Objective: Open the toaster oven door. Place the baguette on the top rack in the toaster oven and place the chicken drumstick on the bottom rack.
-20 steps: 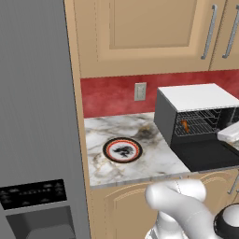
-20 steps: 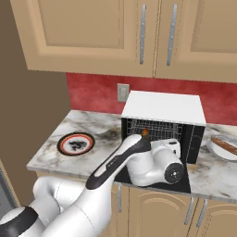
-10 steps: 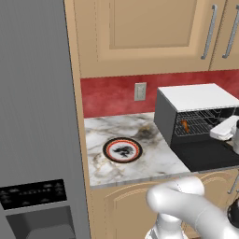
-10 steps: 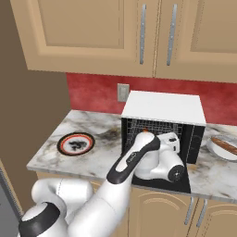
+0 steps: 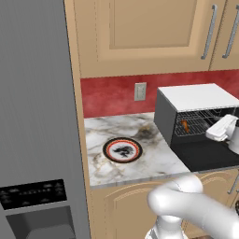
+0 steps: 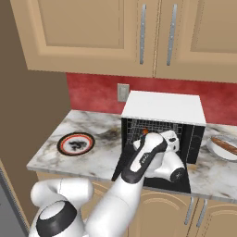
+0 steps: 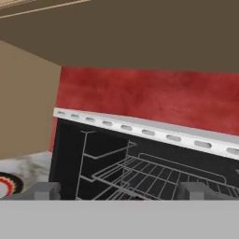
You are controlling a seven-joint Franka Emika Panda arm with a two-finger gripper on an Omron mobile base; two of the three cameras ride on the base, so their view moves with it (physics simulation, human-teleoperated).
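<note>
- The oven [image 6: 162,113] sits on the counter [image 6: 60,159] by the red wall [image 5: 112,95], and its door [image 5: 205,156] lies flat and open in front of it.
- Our gripper [image 7: 119,193] has its two fingers [image 7: 44,190] spread wide apart, and they hold nothing.
- In the hand view we look straight into the oven mouth, with the wire racks just ahead of the fingers.
- The hand [image 6: 169,141] is right in front of the open oven, above the flat door.
- From the left side we see the hand [image 5: 224,128] at the oven mouth too.
- The top rack [image 5: 198,116] and the bottom rack [image 5: 196,128] are thin silver wires inside the black box.
- We see a small orange thing [image 5: 185,125] on the racks inside, at the left. It is too small for us to say what it is or which rack it is on.
- A plate [image 6: 222,146] sits on the counter on the right of the oven, and a long brown baguette [image 6: 226,146] lies on it.
- A round red and black plate [image 5: 123,150] lies on the counter on the left of the oven, well apart from it.
- A wall plug [image 5: 139,91] is on the red wall behind the counter.
- Tan cupboards [image 6: 139,32] hang above, and a big grey fridge [image 5: 35,116] stands on the left.
</note>
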